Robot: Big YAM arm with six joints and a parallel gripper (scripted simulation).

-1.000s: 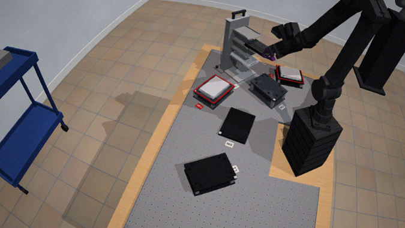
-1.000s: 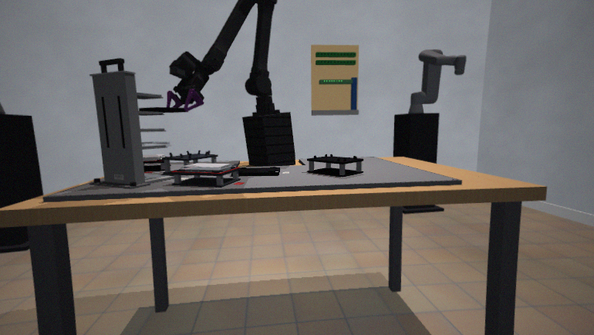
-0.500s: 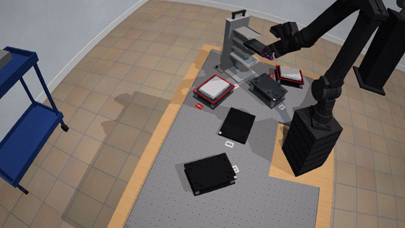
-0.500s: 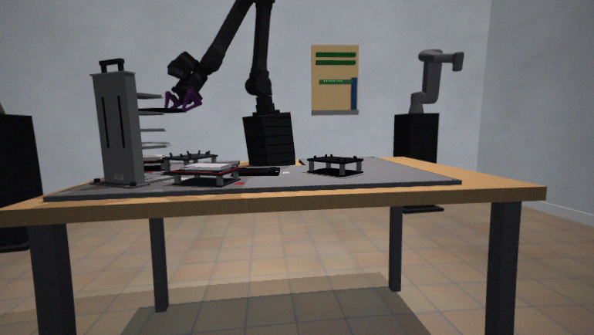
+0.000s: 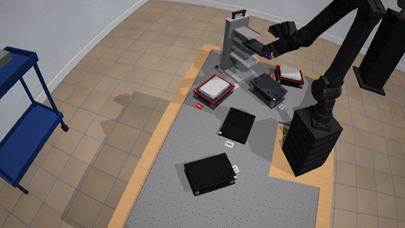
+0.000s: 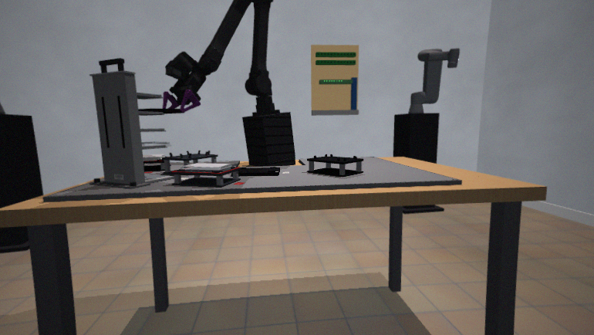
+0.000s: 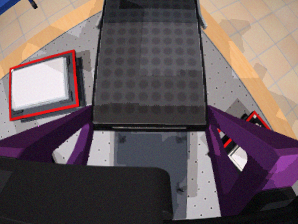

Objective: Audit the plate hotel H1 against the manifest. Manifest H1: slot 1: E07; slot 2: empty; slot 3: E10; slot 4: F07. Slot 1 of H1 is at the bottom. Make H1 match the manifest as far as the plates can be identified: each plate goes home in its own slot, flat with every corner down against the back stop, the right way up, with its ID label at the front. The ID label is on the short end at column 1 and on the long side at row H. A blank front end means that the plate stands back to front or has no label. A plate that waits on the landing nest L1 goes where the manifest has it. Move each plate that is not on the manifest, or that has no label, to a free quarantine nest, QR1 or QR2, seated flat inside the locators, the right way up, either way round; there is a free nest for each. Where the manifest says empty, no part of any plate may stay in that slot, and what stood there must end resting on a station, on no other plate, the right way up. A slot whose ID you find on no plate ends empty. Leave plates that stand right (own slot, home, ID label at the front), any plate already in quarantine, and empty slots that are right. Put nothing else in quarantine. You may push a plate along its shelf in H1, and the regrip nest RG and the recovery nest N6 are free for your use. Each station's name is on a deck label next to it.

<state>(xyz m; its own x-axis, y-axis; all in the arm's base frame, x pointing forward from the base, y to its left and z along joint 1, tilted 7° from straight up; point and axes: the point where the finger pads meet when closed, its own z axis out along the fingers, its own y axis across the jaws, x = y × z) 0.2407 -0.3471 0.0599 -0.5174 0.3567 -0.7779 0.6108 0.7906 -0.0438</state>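
My gripper is shut on a dark plate, with its purple fingers at the two long sides near the front end. The plate lies level, partly inside the grey hotel below the top shelf, and its front sticks out. No label shows on the front edge in the wrist view. A clear plate lies on a lower shelf; its label is unreadable. White plates sit on two red-rimmed quarantine nests; the first nest also shows in the wrist view.
A dark raised nest stands in front of the hotel. A low black block lies mid-deck beside a white label. Another black raised nest stands farther along. The arm's black pedestal is at the deck's side.
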